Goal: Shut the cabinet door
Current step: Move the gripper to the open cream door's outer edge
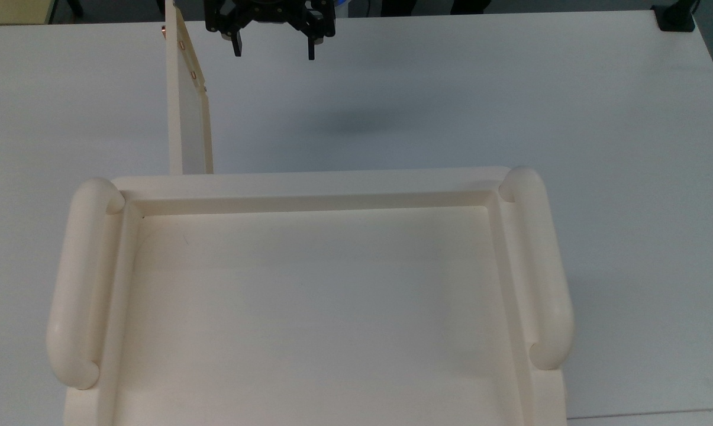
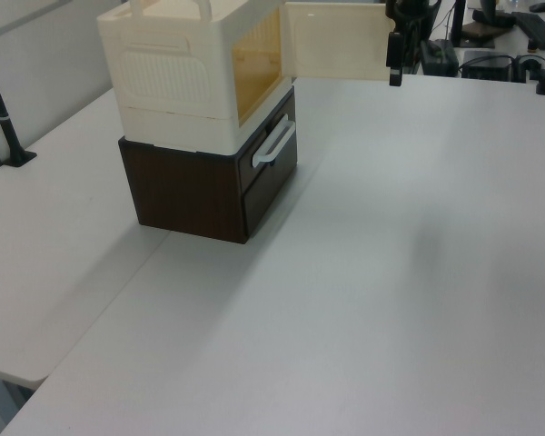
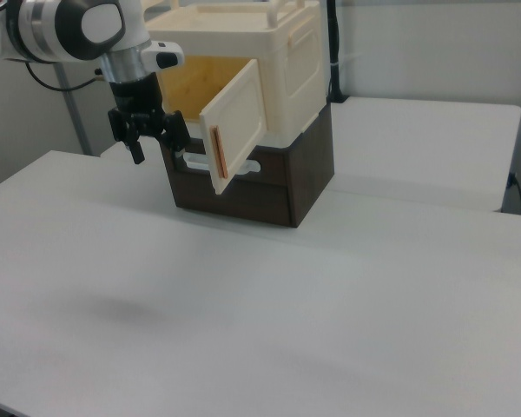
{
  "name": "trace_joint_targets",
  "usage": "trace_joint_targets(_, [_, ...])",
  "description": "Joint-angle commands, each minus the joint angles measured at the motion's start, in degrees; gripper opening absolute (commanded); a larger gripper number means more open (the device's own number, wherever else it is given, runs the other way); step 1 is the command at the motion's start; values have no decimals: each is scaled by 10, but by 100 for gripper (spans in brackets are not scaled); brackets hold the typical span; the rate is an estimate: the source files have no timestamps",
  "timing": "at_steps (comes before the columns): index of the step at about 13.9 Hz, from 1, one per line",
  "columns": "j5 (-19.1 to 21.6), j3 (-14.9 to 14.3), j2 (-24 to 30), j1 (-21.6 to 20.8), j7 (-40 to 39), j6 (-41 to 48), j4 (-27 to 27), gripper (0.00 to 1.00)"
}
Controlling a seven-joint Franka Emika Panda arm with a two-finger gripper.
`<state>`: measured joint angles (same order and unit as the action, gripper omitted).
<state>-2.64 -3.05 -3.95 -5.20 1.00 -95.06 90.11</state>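
Cabinet door (image 1: 189, 94), a thin cream panel with copper-coloured fittings, stands swung wide open, jutting out from the cabinet's front at the top view's left. Just to its right in the top view, the black gripper (image 1: 273, 50) hangs above the white table (image 1: 480, 100), fingers spread wide and holding nothing, close beside the door without touching it. The cream cabinet (image 2: 195, 77) sits on a dark brown drawer unit (image 2: 209, 186).

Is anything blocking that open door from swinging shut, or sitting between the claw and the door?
Nothing visible does. The cabinet door stands wide open, the end effector hangs open beside it without touching, and only bare white table lies before the cabinet.
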Motion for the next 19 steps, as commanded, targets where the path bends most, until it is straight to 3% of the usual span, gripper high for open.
trace_joint_targets(1, [-8, 0, 14, 5, -6, 15, 9, 100])
trace_joint_targets(9, [-8, 0, 14, 5, -12, 14, 8, 100])
trace_joint_targets(10, [-8, 0, 14, 7, -16, 15, 7, 90])
trace_joint_targets(11, [-8, 0, 15, 8, -25, 15, 7, 70])
trace_joint_targets(12, [-6, 0, 18, 8, -35, 16, 7, 41])
trace_joint_targets(14, [-5, 0, 18, 8, -35, 17, -1, 5])
trace_joint_targets(15, [-4, 0, 18, 8, -35, 17, -3, 0])
trace_joint_targets(17, [-3, -1, 19, 8, -32, 18, -19, 0])
trace_joint_targets(19, [1, -2, 19, 9, -28, 29, -68, 0])
